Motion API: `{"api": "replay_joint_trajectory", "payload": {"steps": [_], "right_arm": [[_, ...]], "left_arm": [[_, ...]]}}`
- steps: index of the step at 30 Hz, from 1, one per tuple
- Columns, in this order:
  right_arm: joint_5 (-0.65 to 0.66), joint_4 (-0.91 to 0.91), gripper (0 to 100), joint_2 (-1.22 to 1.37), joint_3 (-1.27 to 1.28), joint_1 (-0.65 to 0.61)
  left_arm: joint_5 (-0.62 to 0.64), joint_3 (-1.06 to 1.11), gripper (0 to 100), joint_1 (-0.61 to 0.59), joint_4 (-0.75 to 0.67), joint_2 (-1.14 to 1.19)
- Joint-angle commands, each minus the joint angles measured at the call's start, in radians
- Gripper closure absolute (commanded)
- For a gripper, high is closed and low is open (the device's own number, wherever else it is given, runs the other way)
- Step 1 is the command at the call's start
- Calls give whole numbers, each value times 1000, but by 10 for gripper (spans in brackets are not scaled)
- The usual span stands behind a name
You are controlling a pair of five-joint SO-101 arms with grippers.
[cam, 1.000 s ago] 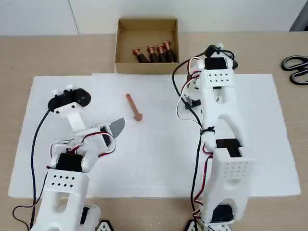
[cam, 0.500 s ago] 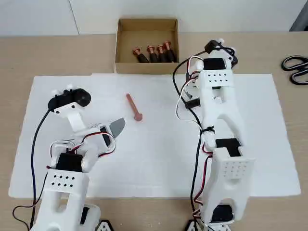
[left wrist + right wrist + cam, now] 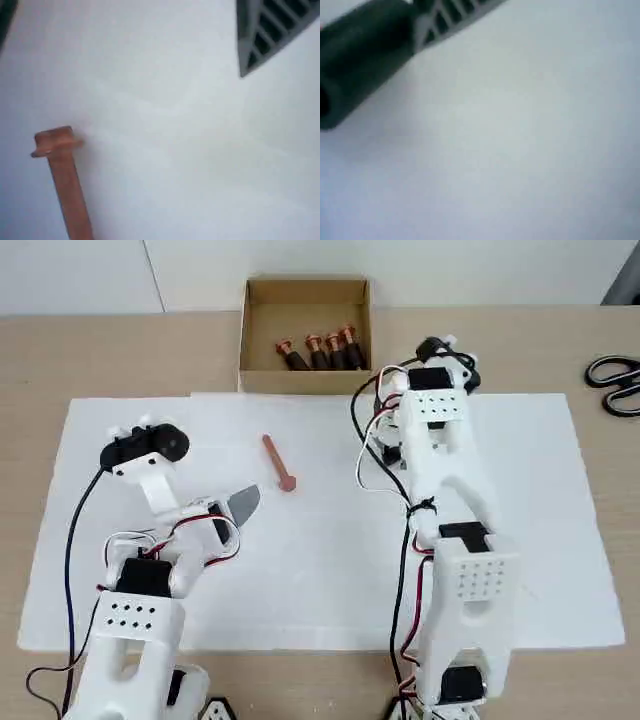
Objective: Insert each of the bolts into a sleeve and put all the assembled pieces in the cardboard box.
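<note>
Bolt (image 3: 279, 462) near the cardboard box (image 3: 244, 332): probably light, rigid, slick, best grasped mid-shank; left gripper (image 3: 238, 505) spread wide, empty; right gripper (image 3: 420, 30) clamps a sleeve (image 3: 360, 60).

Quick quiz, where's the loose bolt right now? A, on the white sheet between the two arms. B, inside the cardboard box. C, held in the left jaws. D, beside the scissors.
A: the bolt lies flat on the white sheet, apart from both arms and outside the box.
</note>
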Motion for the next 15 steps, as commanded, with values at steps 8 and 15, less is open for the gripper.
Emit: {"api": "replay_joint_trajectory", "payload": {"steps": [8, 15], "right_arm": [[0, -35, 863, 28, 8, 2], [2, -38, 863, 27, 8, 2]], "left_arm": [[-11, -2, 707, 0, -12, -6], [-11, 13, 707, 0, -15, -11]]}}
